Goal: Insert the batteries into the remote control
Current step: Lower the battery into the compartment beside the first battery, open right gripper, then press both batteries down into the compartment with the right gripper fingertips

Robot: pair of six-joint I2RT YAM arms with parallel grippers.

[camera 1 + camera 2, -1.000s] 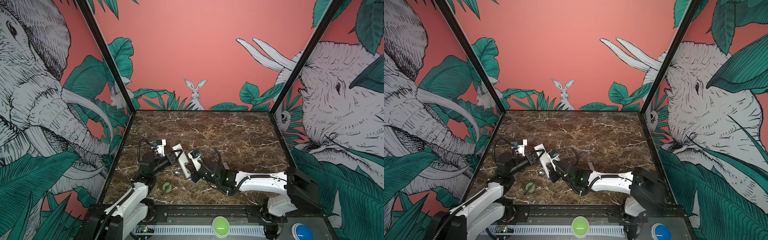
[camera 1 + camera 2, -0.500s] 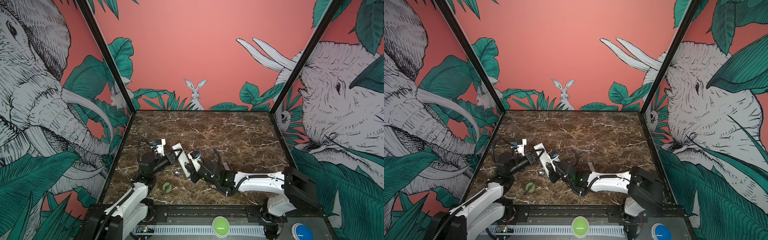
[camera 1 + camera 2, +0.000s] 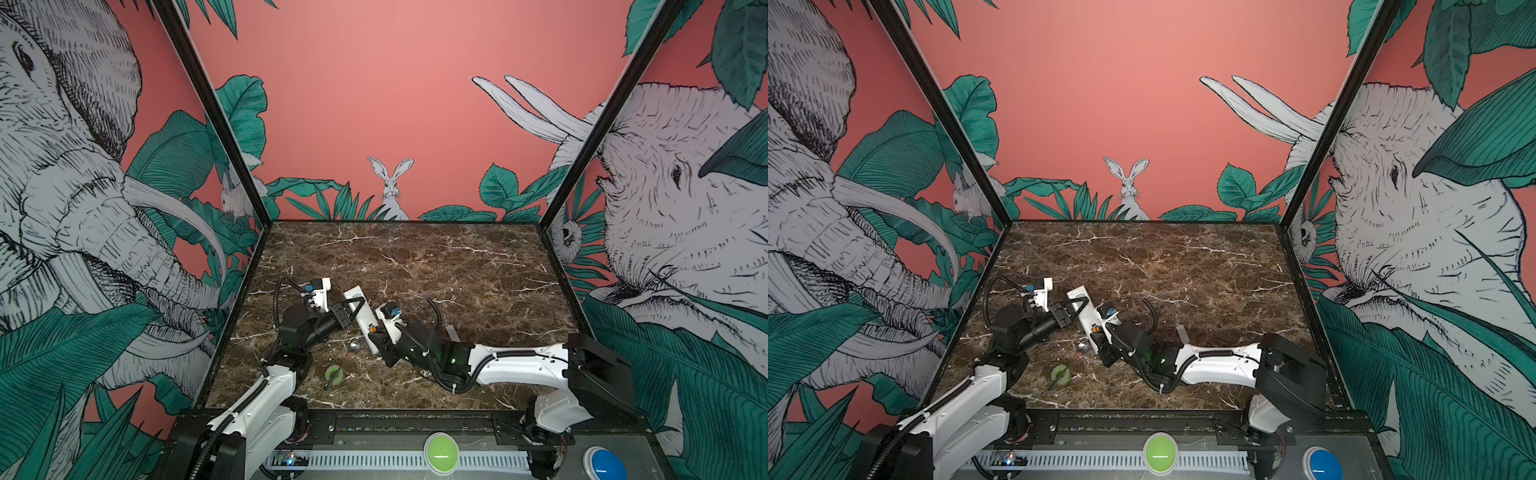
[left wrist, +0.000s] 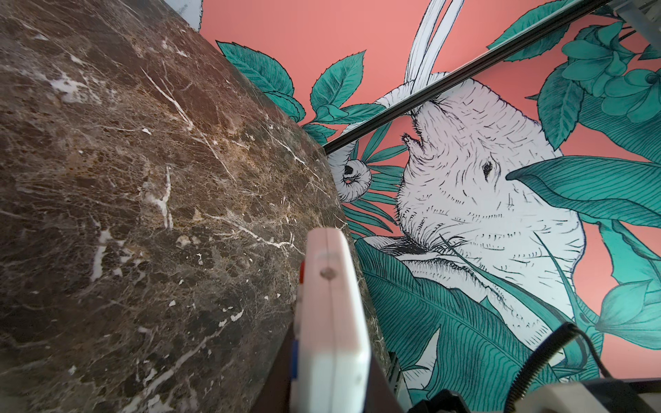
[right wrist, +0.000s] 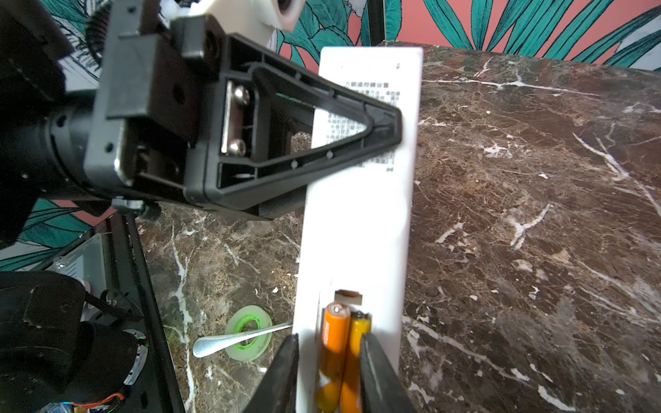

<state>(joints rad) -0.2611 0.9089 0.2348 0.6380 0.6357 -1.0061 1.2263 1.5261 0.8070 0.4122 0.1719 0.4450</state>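
Hardly anything has shifted in the top views since a second ago; both arms sit where they were. Left jaws clamp the remote [image 5: 357, 232] across its far half. Batteries [image 5: 334, 343] lie side by side in its near-end bay, along its length, between the right jaws, which stand narrowly parted and grip neither. Right arm is nearer. Spoon [image 5: 243, 338] and tape roll [image 5: 236, 352] lie on the counter [image 5: 536, 214] beside it, out of the way.

**Marble tabletop and what is laid on it**

A green tape ring [image 3: 333, 375] is seen on the dark marble table [image 3: 415, 257], near its front edge. A metal spoon [image 5: 243, 337] is laid across the ring. A small white strip [image 3: 451, 332] is set well apart, rightward.
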